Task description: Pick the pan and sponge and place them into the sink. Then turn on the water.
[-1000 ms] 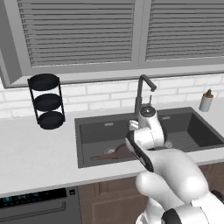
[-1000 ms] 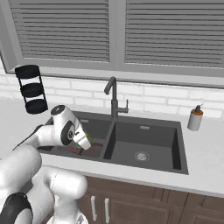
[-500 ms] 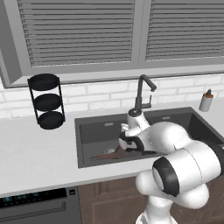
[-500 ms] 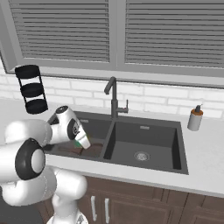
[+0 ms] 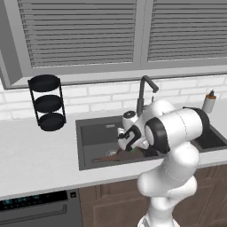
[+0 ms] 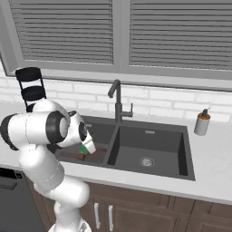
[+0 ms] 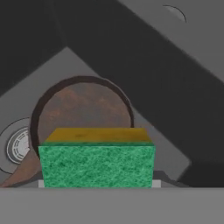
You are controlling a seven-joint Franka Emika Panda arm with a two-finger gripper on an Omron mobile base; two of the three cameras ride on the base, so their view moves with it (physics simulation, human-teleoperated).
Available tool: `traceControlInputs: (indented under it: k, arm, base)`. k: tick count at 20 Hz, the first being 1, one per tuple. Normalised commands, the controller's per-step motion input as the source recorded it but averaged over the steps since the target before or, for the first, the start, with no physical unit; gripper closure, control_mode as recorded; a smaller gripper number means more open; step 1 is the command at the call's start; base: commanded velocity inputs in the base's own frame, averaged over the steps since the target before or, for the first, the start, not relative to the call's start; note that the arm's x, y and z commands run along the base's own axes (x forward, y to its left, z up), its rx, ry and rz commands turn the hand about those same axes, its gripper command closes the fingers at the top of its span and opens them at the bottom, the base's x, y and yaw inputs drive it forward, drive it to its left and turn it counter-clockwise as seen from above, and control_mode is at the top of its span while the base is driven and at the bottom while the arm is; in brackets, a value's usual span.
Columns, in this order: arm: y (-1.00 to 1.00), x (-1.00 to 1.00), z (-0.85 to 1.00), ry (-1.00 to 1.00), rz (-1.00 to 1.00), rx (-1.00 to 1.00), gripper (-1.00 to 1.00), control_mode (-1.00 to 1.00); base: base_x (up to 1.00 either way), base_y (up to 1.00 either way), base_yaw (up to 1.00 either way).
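The pan (image 7: 83,111) already lies in the sink (image 5: 95,133), beside the drain. The gripper (image 6: 84,149) hangs just above the pan, grasping the sponge (image 7: 97,159). Left to do, I judge: drop the sponge, then turn on the water at the faucet (image 6: 118,102).

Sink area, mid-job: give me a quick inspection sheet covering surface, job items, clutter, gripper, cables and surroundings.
Surface: pale grey counter around a dark double-bowl sink.
Pan: pan lies in the sink's left bowl, beside the round drain; handle points left in the left base view.
Sponge: sponge, green with a yellow layer, held above the pan.
Water: nothing seen at the faucet.
Clutter: black three-tier rack; soap bottle right of the sink.
Gripper: gripper closed on the sponge, over the left bowl.
Cables: nothing seen.
Surroundings: white brick backsplash, shuttered windows, wood cabinets, an appliance under the counter.
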Motion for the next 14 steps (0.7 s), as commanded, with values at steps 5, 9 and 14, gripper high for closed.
traceControlInputs:
  k: [5,9,14]
  arm:
    - [0.31,0.54,-0.29,0.12,0.0,-0.03,1.0,-1.0]
    - [0.13,0.42,-0.56,0.05,0.0,-0.01,1.0,-1.0]
    - [0.04,0.34,-0.53,0.01,0.0,0.0,1.0,-1.0]
  base:
    - [0.0,0.0,0.0]
    - [0.0,0.0,0.0]
    - [0.0,0.0,0.0]
